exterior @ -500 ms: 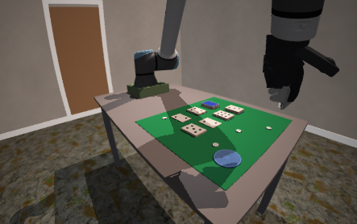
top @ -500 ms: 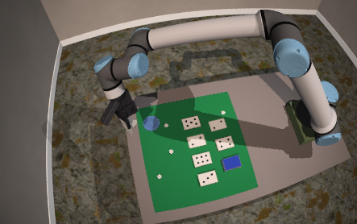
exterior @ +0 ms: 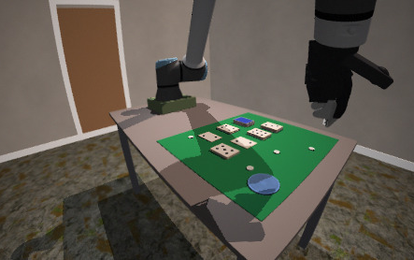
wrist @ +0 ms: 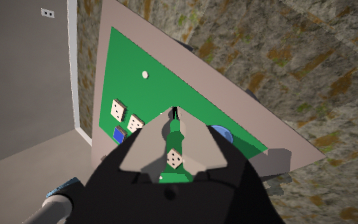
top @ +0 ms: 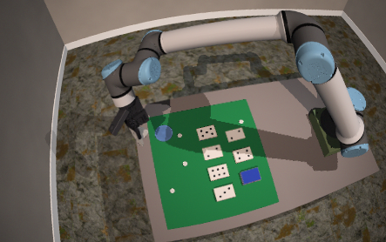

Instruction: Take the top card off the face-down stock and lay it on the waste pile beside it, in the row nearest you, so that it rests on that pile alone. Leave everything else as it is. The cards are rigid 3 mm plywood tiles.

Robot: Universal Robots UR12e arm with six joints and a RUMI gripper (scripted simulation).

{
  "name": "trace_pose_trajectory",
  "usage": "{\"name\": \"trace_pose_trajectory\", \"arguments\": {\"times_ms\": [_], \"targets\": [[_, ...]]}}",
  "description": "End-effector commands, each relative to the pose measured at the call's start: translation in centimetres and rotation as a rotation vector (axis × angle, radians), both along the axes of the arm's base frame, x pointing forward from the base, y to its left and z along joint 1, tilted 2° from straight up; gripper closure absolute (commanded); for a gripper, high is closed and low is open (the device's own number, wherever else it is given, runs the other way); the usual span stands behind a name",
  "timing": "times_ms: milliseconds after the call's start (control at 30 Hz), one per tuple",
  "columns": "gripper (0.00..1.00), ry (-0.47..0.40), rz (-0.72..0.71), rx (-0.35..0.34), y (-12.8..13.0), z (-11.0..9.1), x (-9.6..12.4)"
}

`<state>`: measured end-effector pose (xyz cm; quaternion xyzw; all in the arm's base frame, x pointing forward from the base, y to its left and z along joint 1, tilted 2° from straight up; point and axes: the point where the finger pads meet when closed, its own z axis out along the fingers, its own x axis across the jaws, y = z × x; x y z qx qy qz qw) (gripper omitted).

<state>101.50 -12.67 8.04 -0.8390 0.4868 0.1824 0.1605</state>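
Observation:
The face-down stock (top: 250, 176) is a blue-backed card stack on the green mat (top: 213, 161), near the mat's right edge. It also shows in the exterior view (exterior: 243, 121) and the wrist view (wrist: 119, 134). Face-up pip cards lie beside it, one to its left (top: 218, 171) and one above it (top: 242, 154). I cannot tell which of them is the waste pile. My gripper (top: 140, 135) is shut and empty. It hangs high over the table's far left corner, well away from the cards, and shows in the exterior view (exterior: 327, 119) and the wrist view (wrist: 174, 112).
Several more face-up cards (top: 206, 132) lie in two columns on the mat. A blue disc (top: 164, 133) sits at the mat's corner near the gripper. Small white tokens (top: 185, 164) dot the mat's left part. The arm's base (top: 326, 135) stands at the table's right edge.

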Motion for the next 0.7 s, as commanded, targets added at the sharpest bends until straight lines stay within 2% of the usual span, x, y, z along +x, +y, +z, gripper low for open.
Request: {"name": "trace_pose_trajectory", "arguments": {"times_ms": [0, 33, 67, 333, 667], "targets": [[1.00, -0.002, 0.000, -0.001, 0.0, 0.2, 0.1], [1.00, -0.002, 0.000, -0.001, 0.0, 0.2, 0.1], [0.00, -0.002, 0.000, -0.001, 0.0, 0.2, 0.1], [0.00, 0.002, -0.004, -0.010, 0.7, 0.1, -0.5], [0.00, 0.017, -0.033, -0.048, 2.7, -0.1, -2.5]]}}
